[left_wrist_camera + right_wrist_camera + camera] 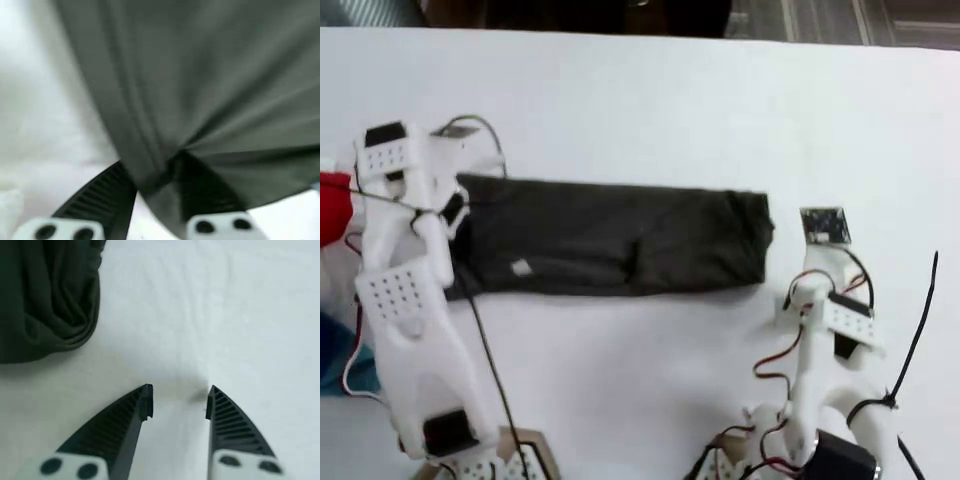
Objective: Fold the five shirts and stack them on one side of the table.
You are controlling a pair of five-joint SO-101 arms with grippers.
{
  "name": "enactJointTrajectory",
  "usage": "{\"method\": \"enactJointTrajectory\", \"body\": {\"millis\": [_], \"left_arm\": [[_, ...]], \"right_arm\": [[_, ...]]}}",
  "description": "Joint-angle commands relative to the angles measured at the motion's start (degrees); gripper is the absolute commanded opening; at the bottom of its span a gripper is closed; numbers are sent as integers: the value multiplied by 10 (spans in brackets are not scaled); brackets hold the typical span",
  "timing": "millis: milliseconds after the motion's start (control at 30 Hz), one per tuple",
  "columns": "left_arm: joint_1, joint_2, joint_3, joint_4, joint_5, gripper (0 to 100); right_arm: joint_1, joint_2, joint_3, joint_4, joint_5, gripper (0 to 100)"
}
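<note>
Table [640, 110]: white, smooth and matte, with open room for folding.
Left edge: red cloth [330, 205] and blue cloth [332, 355] bunched there, likely more garments.
Left gripper [157, 182]: clamped on the shirt [620, 245] at its left end, with fabric creased between ribbed black jaws, probably to carry that end over.
Shirt: dark, soft knit, folded into a long band across the table's middle.
Right gripper [179, 401]: jaws apart over bare table, just beside the band's rolled right end, holding nothing.
</note>
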Motion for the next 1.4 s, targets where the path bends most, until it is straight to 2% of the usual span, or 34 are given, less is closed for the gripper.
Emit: {"method": "enactJointTrajectory", "body": {"millis": [0,233,333,467,633,767,900,1167,1367], "left_arm": [[-23,18,-64,4,-4,24],[-77,-16,-119,8,-10,24],[-85,-78,-73,8,-10,24],[-53,-197,58,8,-9,24],[46,-356,248,7,-5,24],[152,-462,326,6,-4,24],[257,-515,327,-1,18,24],[438,-518,313,-69,99,24],[511,-514,313,-150,123,24]], "right_arm": [[1,-20,-2,-9,-4,180],[1,-20,-1,-8,-4,180],[1,-20,-1,-7,-4,180],[1,-21,-1,-7,-4,180],[1,-21,-1,-8,-4,180],[1,-21,-1,-9,-4,180],[1,-21,0,-7,-5,180],[6,-25,6,-5,-6,180],[7,-25,6,-8,-29,180]]}}
